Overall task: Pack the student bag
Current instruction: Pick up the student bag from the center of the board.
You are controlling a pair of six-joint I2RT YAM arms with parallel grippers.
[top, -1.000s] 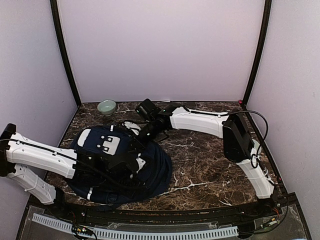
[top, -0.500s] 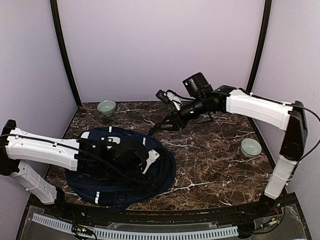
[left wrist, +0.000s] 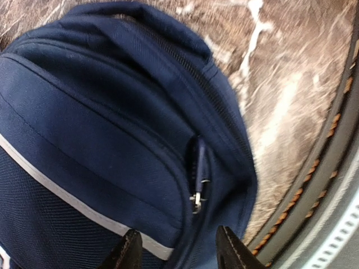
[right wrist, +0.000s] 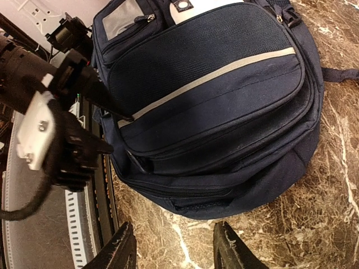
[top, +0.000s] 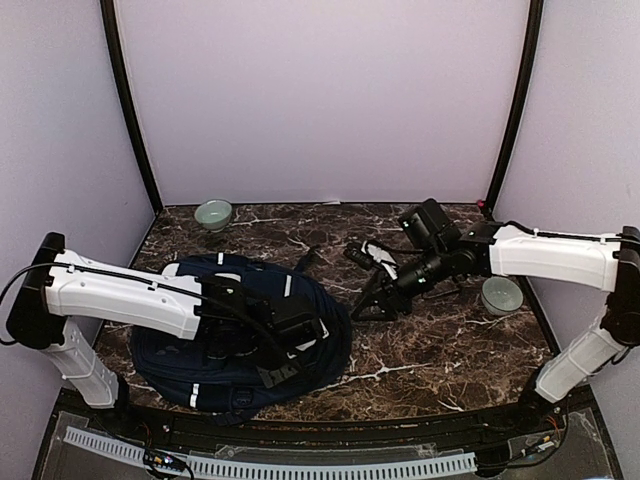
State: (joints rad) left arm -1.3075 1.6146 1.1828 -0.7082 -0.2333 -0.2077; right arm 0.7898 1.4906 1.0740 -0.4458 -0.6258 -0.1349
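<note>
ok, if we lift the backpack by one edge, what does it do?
Probably floppy: the student bag lies slumped and creased on the table, so it should sag from one grip. It looks fairly flat, so likely light for its size. Pushed, the cloth may bunch rather than slide.

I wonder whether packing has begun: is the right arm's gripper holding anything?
No, in its wrist view the right gripper has its fingers apart, with only bare marble table between them.

The backpack [right wrist: 224, 112] is matt woven cloth, its zip pull [left wrist: 196, 200] looks metal, and the table [top: 450, 340] is glossy, marble-look.
</note>
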